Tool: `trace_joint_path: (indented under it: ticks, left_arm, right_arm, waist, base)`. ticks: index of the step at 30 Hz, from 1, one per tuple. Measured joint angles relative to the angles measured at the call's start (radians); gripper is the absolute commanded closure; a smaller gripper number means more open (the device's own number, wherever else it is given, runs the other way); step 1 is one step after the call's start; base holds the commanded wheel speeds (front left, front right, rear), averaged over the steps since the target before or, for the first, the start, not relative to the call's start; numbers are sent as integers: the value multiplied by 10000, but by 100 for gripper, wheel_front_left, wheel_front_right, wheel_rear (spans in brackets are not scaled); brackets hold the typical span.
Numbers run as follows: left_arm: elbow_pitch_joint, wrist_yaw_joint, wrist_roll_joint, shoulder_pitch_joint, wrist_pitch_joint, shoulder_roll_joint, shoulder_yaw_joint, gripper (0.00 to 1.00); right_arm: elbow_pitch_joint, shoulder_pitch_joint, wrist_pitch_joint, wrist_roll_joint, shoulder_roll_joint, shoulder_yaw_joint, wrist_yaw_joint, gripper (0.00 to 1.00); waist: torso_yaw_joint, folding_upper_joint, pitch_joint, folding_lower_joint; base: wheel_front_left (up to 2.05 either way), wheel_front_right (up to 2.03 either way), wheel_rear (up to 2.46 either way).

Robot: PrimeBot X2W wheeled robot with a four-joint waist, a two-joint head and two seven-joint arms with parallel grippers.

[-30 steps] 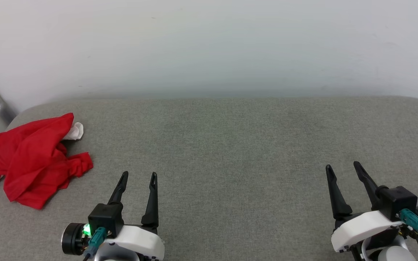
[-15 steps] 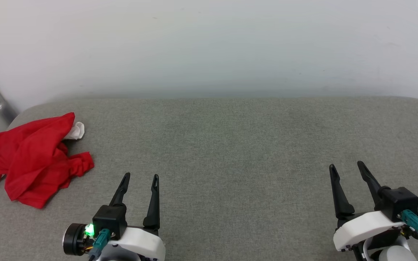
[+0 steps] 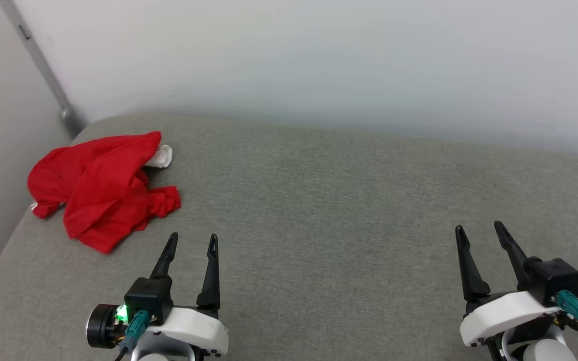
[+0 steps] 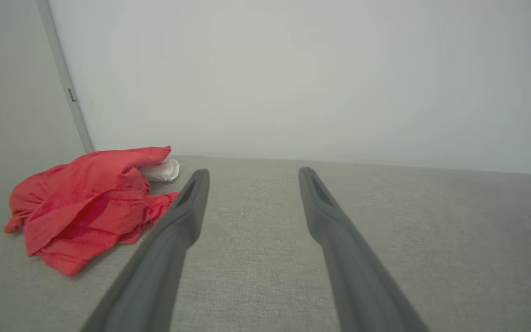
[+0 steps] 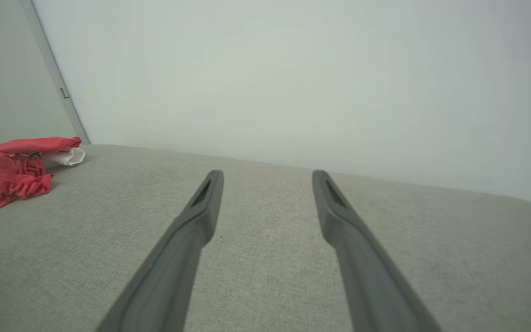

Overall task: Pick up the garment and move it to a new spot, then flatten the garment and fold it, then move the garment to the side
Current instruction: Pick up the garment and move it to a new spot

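The left pincer (image 3: 193, 236) is over the grey fabric surface (image 3: 319, 200), its 2 fingers moderately spread and holding nothing. The garment (image 3: 101, 190) lies crumpled ahead of it and to its left, near but not touching. A white bit, possibly a sleeve, pokes out at the far edge. The right pincer (image 3: 478, 226) is likewise parted and empty, with the garment well apart, far to its left.

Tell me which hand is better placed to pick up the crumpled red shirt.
Likely the left hand: the crumpled red fabric shirt lies ahead of it, to its left; the right hand is far across the grey cushion.
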Motion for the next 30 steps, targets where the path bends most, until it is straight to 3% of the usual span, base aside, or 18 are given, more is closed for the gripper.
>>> trace_joint_path:
  ticks: [18, 30]
  left_arm:
    - [13, 56, -48, 31, -2, 0, 263, 0]
    - [44, 10, -58, 73, -2, 2, 453, 0]
  right_arm:
    - [-63, -197, -40, -12, 8, 669, 0, 0]
    - [-165, -189, 25, -105, 8, 821, 0, 0]
  waist:
    - [2920, 0, 268, -1]
    - [3404, 0, 281, -1]
  base:
    - [0, 0, 0]
    - [0, 0, 0]
